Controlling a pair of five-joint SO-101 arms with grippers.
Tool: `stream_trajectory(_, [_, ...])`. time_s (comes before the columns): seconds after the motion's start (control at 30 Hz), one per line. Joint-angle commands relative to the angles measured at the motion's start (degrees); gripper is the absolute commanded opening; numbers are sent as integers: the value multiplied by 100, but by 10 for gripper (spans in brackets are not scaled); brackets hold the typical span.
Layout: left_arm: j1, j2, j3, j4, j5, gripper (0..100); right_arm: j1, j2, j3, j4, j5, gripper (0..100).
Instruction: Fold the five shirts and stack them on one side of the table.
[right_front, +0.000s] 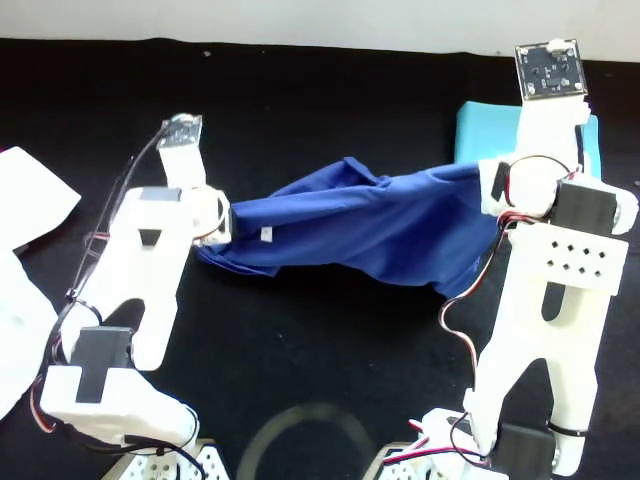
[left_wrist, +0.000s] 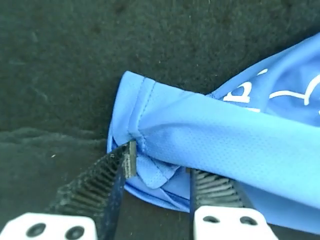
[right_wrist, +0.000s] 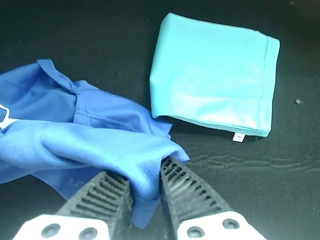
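You have one turquoise shirt (right_wrist: 212, 75) folded (white cloth (right_front: 25, 200) waits nearby), while your right tool (right_wrist: 146, 172) pinches an end of the blue shirt (right_front: 370, 230) and your left tool is part open around the other.

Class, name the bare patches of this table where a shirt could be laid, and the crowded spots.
Bare: black table beyond the dark blue shirt, and nearer, between the two arms. Crowded: folded turquoise shirt far right, white cloths left.

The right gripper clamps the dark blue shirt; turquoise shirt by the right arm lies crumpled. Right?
No: the turquoise shirt is neatly folded flat, per the right wrist view. The right gripper does clamp the dark blue shirt.
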Motion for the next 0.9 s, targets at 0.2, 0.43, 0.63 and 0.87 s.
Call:
stream_trajectory(0.2, [-66, 57, -1402, 1213, 44, 170, -154, -84, 418, -119, 44, 5])
stream_trajectory(0.43, [-48, 22, -1411, 993, 44, 171, -347, -84, 382, -119, 35, 5])
stream_trajectory(0.63, [66, 75, -1349, 1697, 44, 171, -347, -84, 391, -119, 35, 5])
stream_trajectory(0.87, [-22, 646, -1270, 721, 44, 171, -347, -84, 418, -119, 35, 5])
